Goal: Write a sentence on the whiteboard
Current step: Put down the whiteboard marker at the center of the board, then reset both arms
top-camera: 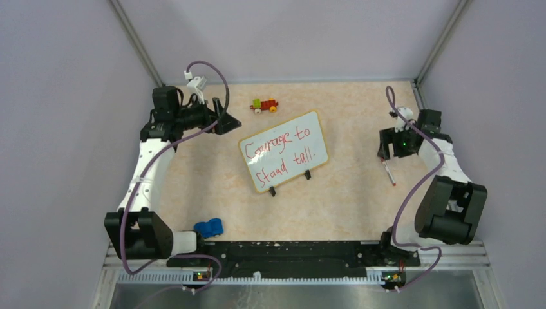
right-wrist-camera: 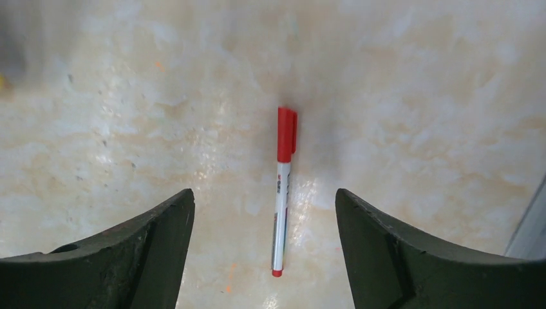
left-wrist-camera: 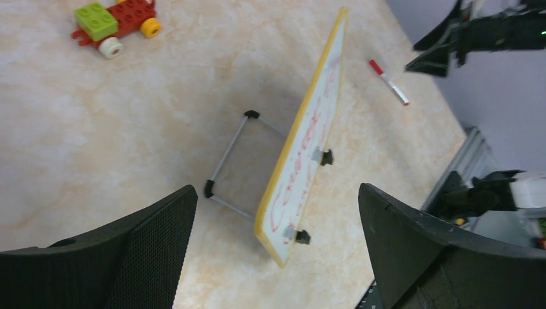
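1. Left gripper [top-camera: 224, 119], upper left of the top view, stands wide open and empty, well apart from the whiteboard [top-camera: 315, 138].
2. Mid-frame the whiteboard stands upright, the sentence [top-camera: 282, 153] in red across it, apparently complete.
3. Right gripper [top-camera: 386, 153], at right, gapes empty above the marker [right-wrist-camera: 282, 193]. The marker's long axis runs along the gap between the jaws, and the right arm is nearer.

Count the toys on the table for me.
2. A red-and-green brick car sits on the far side, beyond the whiteboard; a blue toy lies at the near edge beside the left arm's base. Others may be hidden.
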You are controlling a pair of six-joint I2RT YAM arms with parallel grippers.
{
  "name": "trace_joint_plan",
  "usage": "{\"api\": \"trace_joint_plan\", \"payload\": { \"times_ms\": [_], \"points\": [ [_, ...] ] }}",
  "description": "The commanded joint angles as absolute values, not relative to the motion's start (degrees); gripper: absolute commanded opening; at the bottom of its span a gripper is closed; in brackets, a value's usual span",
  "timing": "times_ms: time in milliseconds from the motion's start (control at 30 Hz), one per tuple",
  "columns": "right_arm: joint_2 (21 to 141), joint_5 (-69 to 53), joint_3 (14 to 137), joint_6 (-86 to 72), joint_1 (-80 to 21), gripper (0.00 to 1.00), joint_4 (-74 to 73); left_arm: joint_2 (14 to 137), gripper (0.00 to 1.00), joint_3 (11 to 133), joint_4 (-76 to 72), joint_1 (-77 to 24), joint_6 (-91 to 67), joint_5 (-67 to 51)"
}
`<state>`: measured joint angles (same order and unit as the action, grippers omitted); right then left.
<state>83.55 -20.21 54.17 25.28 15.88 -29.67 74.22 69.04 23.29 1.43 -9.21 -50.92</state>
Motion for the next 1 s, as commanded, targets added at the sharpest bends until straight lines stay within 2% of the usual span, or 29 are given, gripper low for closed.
{"api": "trace_joint_plan", "payload": {
  "times_ms": [0, 233, 433, 600, 967],
  "points": [
    [79.1, -26.8, 63.1, 23.2, 16.5, 0.79, -34.4, 77.0, 0.99, 75.5, 33.2, 1.8, 2.8, -43.4],
    [78.8, -36.8, 72.2, 20.8, 16.3, 0.80, -43.1, 82.7, 0.99, 78.3, 40.1, 5.0, 10.0, -32.5],
    [74.4, -36.7, 62.7, 19.2, 16.3, 0.80, -36.5, 83.5, 0.99, 72.9, 37.8, 9.0, 13.7, -22.9],
    [72.3, -36.0, 55.1, 17.8, 16.3, 0.81, -30.3, 83.3, 0.99, 68.7, 37.9, 9.6, 15.4, -21.0],
    [71.8, -36.1, 53.3, 17.1, 16.3, 0.81, -27.9, 81.3, 0.99, 66.7, 38.6, 9.6, 15.5, -21.6]
  ]
}}
